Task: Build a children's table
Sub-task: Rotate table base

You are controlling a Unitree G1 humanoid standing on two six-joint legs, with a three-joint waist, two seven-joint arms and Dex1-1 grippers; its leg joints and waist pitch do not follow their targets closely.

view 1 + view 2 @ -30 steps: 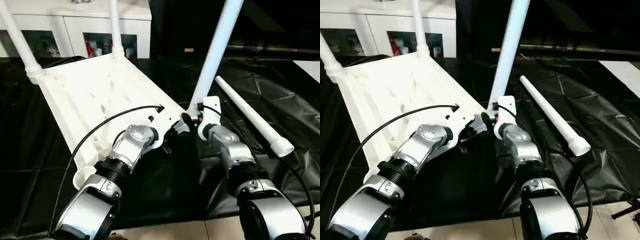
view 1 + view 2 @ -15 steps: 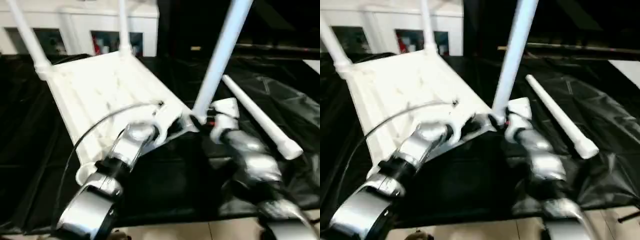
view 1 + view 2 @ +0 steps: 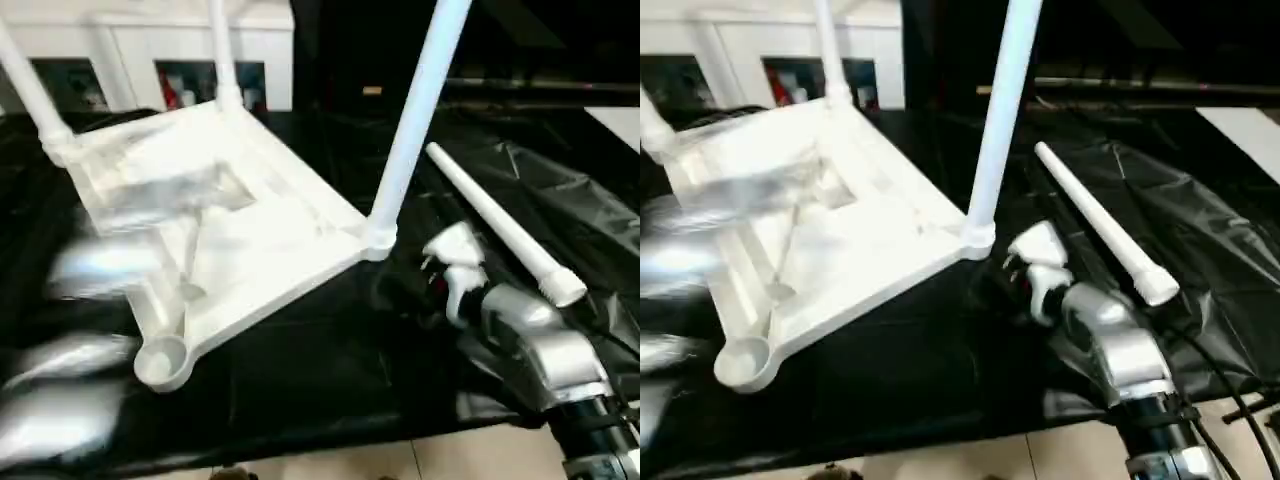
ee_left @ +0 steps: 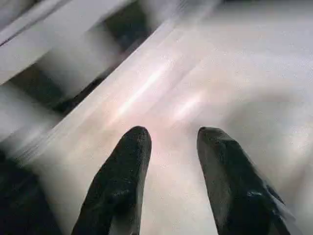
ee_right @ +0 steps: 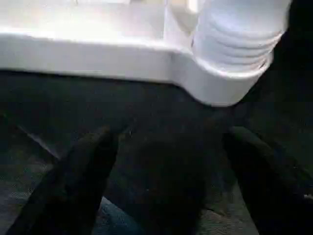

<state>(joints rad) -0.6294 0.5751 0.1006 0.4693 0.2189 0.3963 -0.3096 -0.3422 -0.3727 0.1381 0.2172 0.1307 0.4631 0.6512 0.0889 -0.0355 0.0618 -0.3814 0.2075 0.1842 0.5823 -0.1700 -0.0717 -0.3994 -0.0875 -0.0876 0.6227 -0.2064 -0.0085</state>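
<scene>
Both arms have pulled away from the near right corner of the tabletop [image 3: 250,235], where they were crowded together a second ago. Now the left arm [image 3: 90,265] is a silver blur over the left side of the tabletop, and the right gripper [image 5: 166,147] has backed off toward the near right. Its two black fingers [image 5: 88,166] stand wide apart with nothing between them, just over the black counter [image 3: 330,380]. Straight ahead of it, a little way off and not touching, is the round corner socket [image 5: 230,63] with a white leg [image 3: 415,110] standing up in it. The left gripper [image 4: 168,147] hangs just above the white plastic of the tabletop, and its fingers [image 4: 122,171] are parted with nothing held. The tabletop lies upside down and tilted on the counter. Two more legs [image 3: 222,50] stick up from its far corners. The near left socket [image 3: 162,360] is an empty round cup. The fourth leg [image 3: 495,220] lies loose on the counter to the right of the tabletop, well apart from it, running from far left to near right, close beside the right forearm [image 3: 540,350]. A white cabinet [image 3: 150,45] stands at the far left behind the counter.
</scene>
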